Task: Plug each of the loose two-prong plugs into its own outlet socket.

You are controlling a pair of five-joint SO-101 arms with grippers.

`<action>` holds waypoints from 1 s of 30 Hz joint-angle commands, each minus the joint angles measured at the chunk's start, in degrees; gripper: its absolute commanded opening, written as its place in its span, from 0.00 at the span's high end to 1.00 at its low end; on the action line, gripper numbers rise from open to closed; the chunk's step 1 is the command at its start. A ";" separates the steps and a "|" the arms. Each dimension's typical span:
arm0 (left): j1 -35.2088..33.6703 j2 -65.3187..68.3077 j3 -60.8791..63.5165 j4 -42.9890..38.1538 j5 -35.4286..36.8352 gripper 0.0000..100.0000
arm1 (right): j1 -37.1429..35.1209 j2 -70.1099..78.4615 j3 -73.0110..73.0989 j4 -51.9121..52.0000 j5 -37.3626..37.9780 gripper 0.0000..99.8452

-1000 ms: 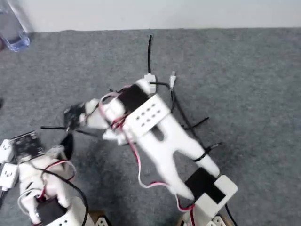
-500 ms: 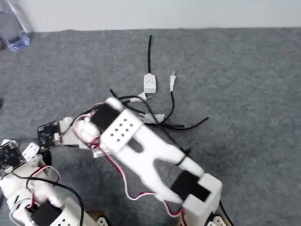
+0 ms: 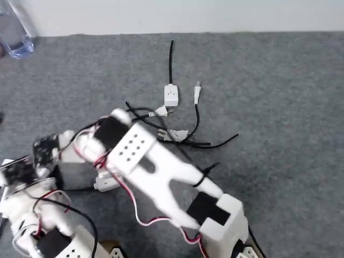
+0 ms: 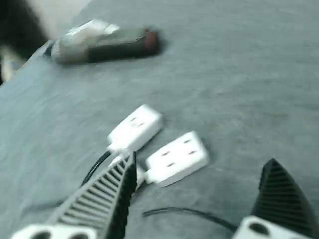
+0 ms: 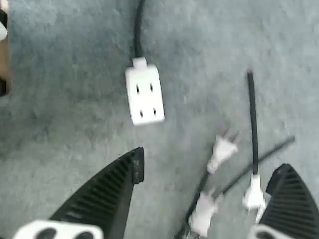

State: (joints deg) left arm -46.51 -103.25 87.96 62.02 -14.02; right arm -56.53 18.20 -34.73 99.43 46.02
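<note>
Tabletop (image 3: 279, 107): gray fabric is covering it, running back to a pale wall.
Socket (image 3: 171, 95): white, lying flat near the middle, with its black cord (image 3: 171, 59) trailing toward the wall.
Side plug (image 3: 196, 92): white, lying loose just beside the socket, not plugged in.
Mid plug (image 3: 161, 111): white, lying loose near the socket, on the arms' side.
Near plug (image 3: 176, 134): white, resting among tangled black cords, closer to the arms.
Right arm (image 3: 156, 166): white, stretching from the near right across toward the left.
Right fingers (image 5: 109, 194): black, standing wide apart and gripping nothing, with the socket and plugs lying beyond them.
Left arm (image 3: 37, 209): sitting at the near left corner.
Left fingers (image 4: 107, 199): spread wide, gripping nothing.
Twin sockets (image 4: 177, 157): two white ones lying just beside each other beyond the left fingers.
</note>
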 commanded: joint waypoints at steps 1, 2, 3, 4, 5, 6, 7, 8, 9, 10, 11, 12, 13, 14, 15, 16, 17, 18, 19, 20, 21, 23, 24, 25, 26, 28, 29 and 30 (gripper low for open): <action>9.58 -0.97 -0.40 0.26 -3.78 0.63 | 5.41 -5.85 -3.87 3.65 -4.40 0.62; 12.22 -0.79 -0.40 0.26 -5.19 0.63 | 7.43 -7.25 -3.87 3.56 -6.42 0.62; 15.03 -0.70 -0.31 0.53 -7.30 0.63 | 9.63 -8.75 -3.87 3.56 -8.09 0.62; 17.93 -0.70 -0.40 1.67 -9.58 0.63 | 11.65 -10.51 -4.04 3.56 -9.32 0.62; 20.92 -0.70 -0.66 2.99 -11.52 0.63 | 13.58 -12.35 -4.04 3.56 -10.29 0.62; 23.82 -0.70 -0.84 4.13 -12.92 0.63 | 15.52 -14.46 -3.87 3.56 -10.99 0.62; 26.29 -0.70 -0.92 4.84 -13.71 0.63 | 17.27 -16.40 -3.87 3.65 -11.60 0.62; 28.48 -0.70 -1.10 5.63 -13.80 0.63 | 18.95 -18.07 -3.78 3.65 -12.48 0.62; 30.42 -0.62 -1.36 6.24 -13.80 0.63 | 20.62 -19.82 -3.78 3.65 -13.36 0.62; 32.35 -0.62 -1.45 6.68 -13.80 0.63 | 22.37 -21.41 -3.69 3.74 -14.24 0.62; 34.20 -0.62 -1.45 7.12 -13.80 0.63 | 24.04 -22.90 -3.08 3.74 -14.95 0.62; 35.96 -0.62 -1.36 7.56 -13.80 0.63 | 25.54 -24.40 -1.85 3.74 -15.30 0.62; 37.63 -0.62 -1.36 8.18 -13.89 0.63 | 27.03 -25.71 0.09 3.74 -15.30 0.62; 39.56 -0.62 -1.36 8.88 -13.98 0.63 | 28.62 -26.95 2.64 3.74 -15.38 0.62; 41.23 -0.62 -1.36 9.58 -14.68 0.63 | 30.29 -28.00 5.63 3.65 -15.47 0.62; 42.64 -0.62 -1.36 10.46 -15.47 0.63 | 32.04 -28.70 8.88 3.65 -15.47 0.62; 43.87 -0.62 -1.36 11.16 -15.91 0.63 | 33.80 -29.41 12.13 3.47 -15.47 0.62; 44.84 -0.62 -1.36 11.60 -16.09 0.63 | 35.47 -30.11 15.38 3.38 -15.47 0.62; 45.54 -0.62 -1.45 12.04 -16.09 0.63 | 36.88 -30.46 18.20 3.38 -15.56 0.62; 46.15 -0.62 -1.45 12.75 -16.18 0.63 | 38.37 -30.73 20.66 3.30 -15.56 0.62; 46.51 -0.62 -1.63 13.19 -16.26 0.63 | 39.69 -30.90 22.59 3.21 -15.56 0.62; 46.51 -0.62 -2.42 13.63 -16.35 0.63 | 41.98 -31.08 25.85 2.24 -15.65 0.62; 46.51 -0.62 -3.03 13.54 -16.97 0.63 | 43.12 -31.16 27.25 1.54 -15.74 0.62; 46.42 -0.62 -3.56 13.71 -18.55 0.63 | 44.26 -31.16 28.75 0.75 -16.18 0.62; 46.33 -0.62 -4.09 14.24 -20.22 0.63 | 45.23 -31.16 30.24 -0.31 -17.67 0.62; 46.15 -0.53 -4.97 14.86 -23.74 0.63 | 47.34 -30.81 33.85 -3.38 -21.54 0.62; 46.07 -0.53 -5.32 15.03 -25.23 0.63 | 48.31 -30.73 35.96 -5.32 -23.21 0.62; 45.80 -0.53 -5.76 15.21 -26.64 0.63 | 48.84 -30.64 38.59 -7.34 -25.05 0.62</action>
State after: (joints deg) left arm -0.62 -103.25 85.41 76.44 -36.70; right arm -10.11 -10.37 0.09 96.79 25.36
